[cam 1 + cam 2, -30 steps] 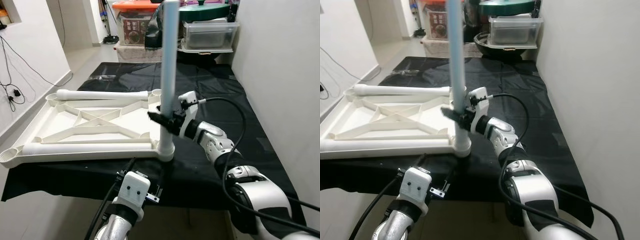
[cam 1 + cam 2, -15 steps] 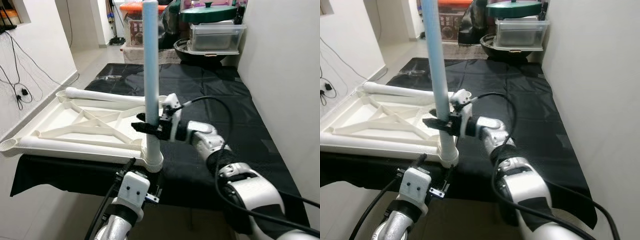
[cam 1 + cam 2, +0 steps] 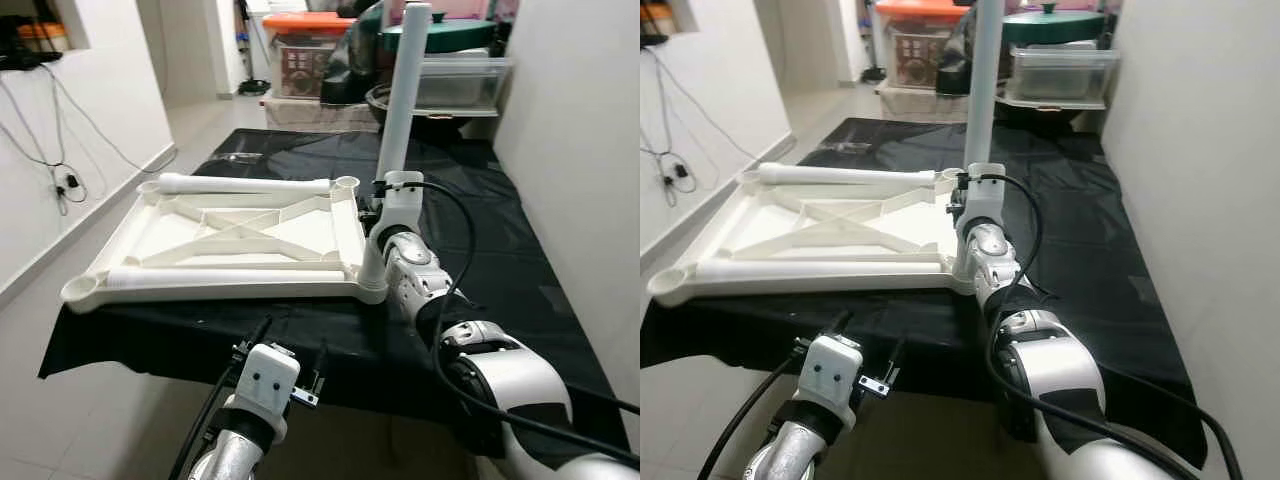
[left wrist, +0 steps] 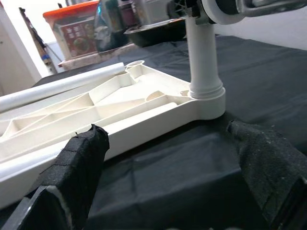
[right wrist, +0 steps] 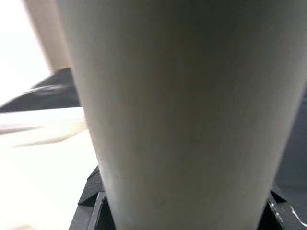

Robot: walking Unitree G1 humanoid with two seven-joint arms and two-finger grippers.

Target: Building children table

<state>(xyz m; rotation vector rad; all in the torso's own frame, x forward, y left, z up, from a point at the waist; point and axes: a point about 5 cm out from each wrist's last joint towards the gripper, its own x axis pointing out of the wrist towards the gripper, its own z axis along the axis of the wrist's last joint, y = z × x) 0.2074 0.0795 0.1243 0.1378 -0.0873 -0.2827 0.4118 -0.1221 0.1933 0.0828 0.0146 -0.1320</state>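
The white table leg (image 3: 403, 95) is now leaning away from upright in the corner socket of the upturned tabletop (image 3: 240, 240), near the bench's front edge; likely it is being worked home. The right gripper (image 3: 385, 200) is clamping it low down, while the left gripper (image 4: 168, 177) is hanging open in front of the bench edge.

One tabletop (image 3: 240, 235), three legs (image 3: 402, 110), perhaps more hidden.

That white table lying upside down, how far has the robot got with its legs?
One leg stands in the near right corner socket of the tabletop, and the right claw grips it. Two more legs lie flat on the frame, not yet fitted. The left claw waits open beside the table edge.
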